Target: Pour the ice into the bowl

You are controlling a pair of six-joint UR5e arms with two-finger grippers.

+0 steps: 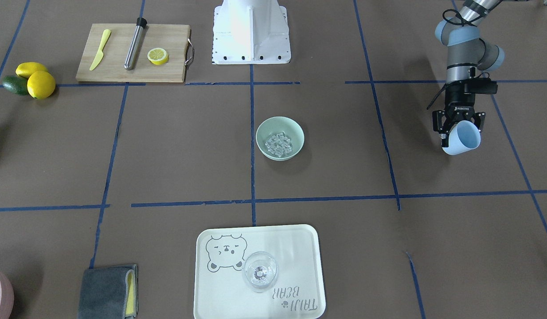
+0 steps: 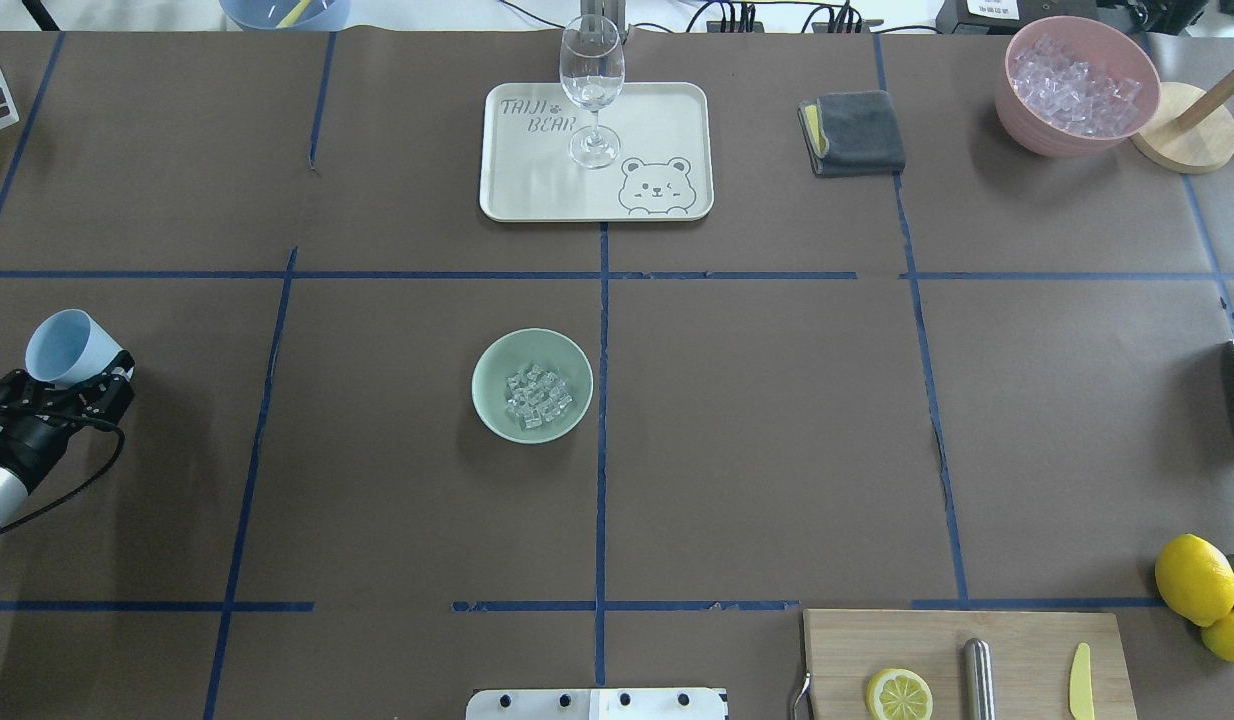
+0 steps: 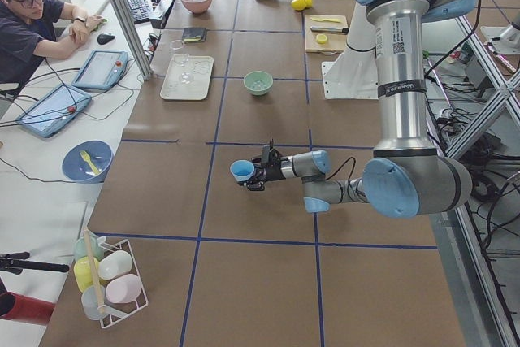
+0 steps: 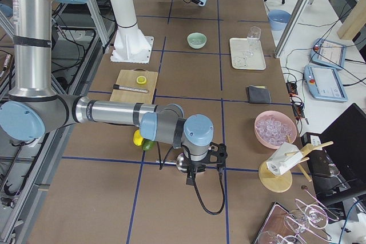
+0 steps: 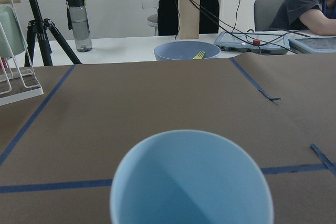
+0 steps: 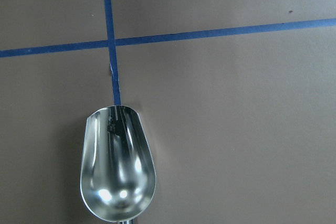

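Found ice (image 2: 537,397) heaped in bowl (image 2: 489,372), table centre. Noted left gripper (image 1: 459,129) clamped on empty, tilted blue cup (image 1: 466,140), well apart from bowl: pour judged done. Saw right gripper (image 4: 195,174) open above scoop (image 6: 118,166).

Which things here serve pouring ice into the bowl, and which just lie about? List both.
Job: ice, already in the bowl; empty light blue cup, held in left gripper.
Lying about: tray, glass, cutting board, lemon slice, grey cloth, whole lemons.
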